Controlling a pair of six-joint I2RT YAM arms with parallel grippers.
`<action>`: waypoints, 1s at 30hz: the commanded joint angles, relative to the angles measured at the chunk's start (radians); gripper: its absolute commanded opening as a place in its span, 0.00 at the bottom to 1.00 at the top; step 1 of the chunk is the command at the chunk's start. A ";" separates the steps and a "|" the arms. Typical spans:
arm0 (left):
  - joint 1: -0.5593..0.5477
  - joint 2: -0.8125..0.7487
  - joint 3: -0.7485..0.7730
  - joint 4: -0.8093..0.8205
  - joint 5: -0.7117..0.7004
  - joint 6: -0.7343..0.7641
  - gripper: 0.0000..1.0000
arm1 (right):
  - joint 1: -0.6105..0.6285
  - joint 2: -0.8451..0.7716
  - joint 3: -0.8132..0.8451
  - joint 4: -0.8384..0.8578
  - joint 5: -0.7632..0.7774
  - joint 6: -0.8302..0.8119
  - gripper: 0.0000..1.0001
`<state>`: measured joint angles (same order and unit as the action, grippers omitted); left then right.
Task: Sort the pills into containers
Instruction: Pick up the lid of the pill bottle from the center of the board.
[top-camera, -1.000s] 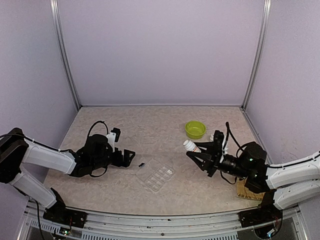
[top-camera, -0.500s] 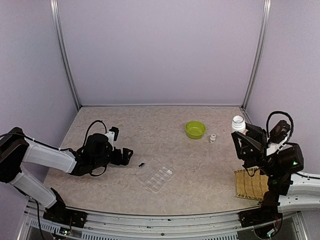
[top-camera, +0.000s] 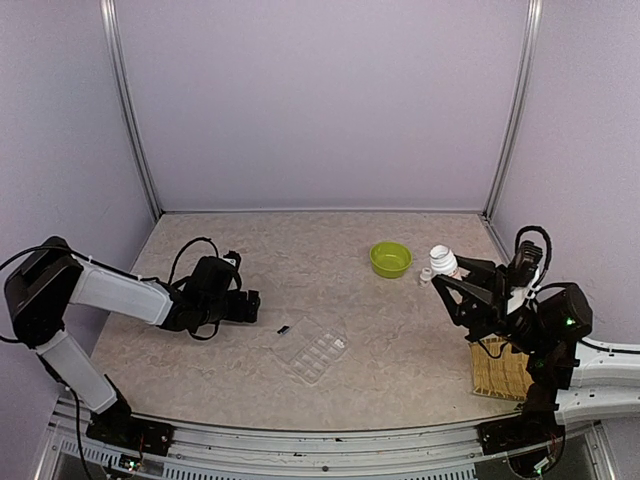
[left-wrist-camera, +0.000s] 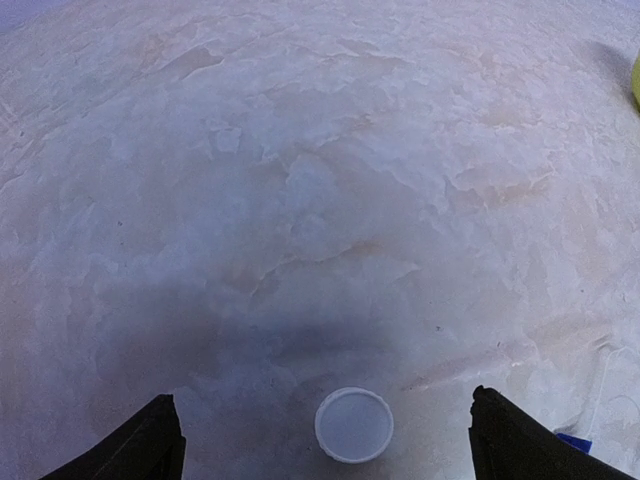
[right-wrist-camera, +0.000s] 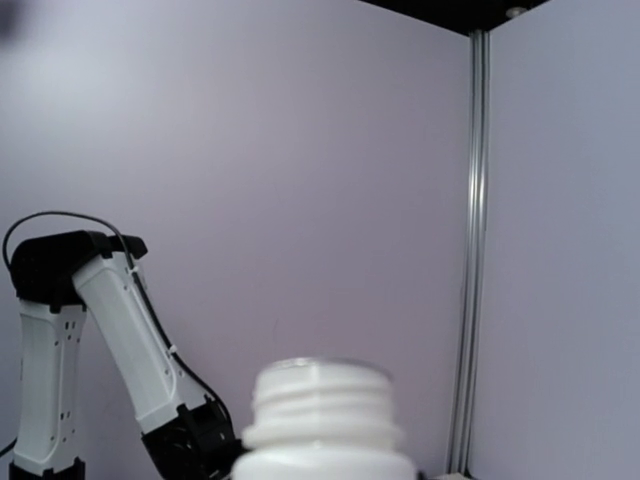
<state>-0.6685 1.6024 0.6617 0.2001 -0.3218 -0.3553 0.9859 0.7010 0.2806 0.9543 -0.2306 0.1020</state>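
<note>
- The right claw (top-camera: 447, 278) is clamped on a white bottle (top-camera: 441, 259), held up off the counter (top-camera: 330, 240) on the right side, near the green bowl (top-camera: 390, 259)
- A second ago this claw held the bottle tipped low and much closer to the pill box (top-camera: 312, 350); it then swung up and out to the far right, and has now come a little way back toward the bowl
- In the right wrist view the bottle stands upright with its threaded neck uncapped, and nothing is spilling from it
- The left claw (left-wrist-camera: 324, 396) has its fingers (left-wrist-camera: 150, 445) wide apart, low over the counter left of the box; a round white lid (left-wrist-camera: 354, 425) lies between them, untouched
- Over the last second the left arm has drawn slightly away from the box, toward the left and far side
- The pill box lies flat near the middle of the counter, toward the near edge, where it was a second ago; whether any compartment holds a pill is too small to tell
- A small dark tab (top-camera: 284, 329), not a pill, sits at the left edge of the clear box
- A second small white bottle (top-camera: 426, 275) stands just right of the bowl, and a slatted mat (top-camera: 495, 372) lies under the right arm
- Judged from this, the tipping over the box has been broken off or finished for now: the bottle is well apart from the box, so no pills can reach it
- The lid for the bottle sits on the far side of the box from the bottle itself
</note>
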 joint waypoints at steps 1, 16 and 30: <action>0.006 0.033 0.030 -0.047 0.019 -0.007 0.92 | -0.001 -0.014 -0.001 -0.030 0.019 -0.002 0.00; 0.006 0.108 0.065 -0.043 0.068 0.004 0.68 | -0.002 -0.012 -0.021 -0.032 0.035 0.003 0.00; 0.006 0.123 0.059 -0.012 0.068 0.013 0.55 | -0.002 0.023 -0.017 -0.026 0.037 0.011 0.00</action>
<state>-0.6682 1.7123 0.7078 0.1509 -0.2584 -0.3538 0.9859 0.7216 0.2680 0.9245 -0.2028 0.1032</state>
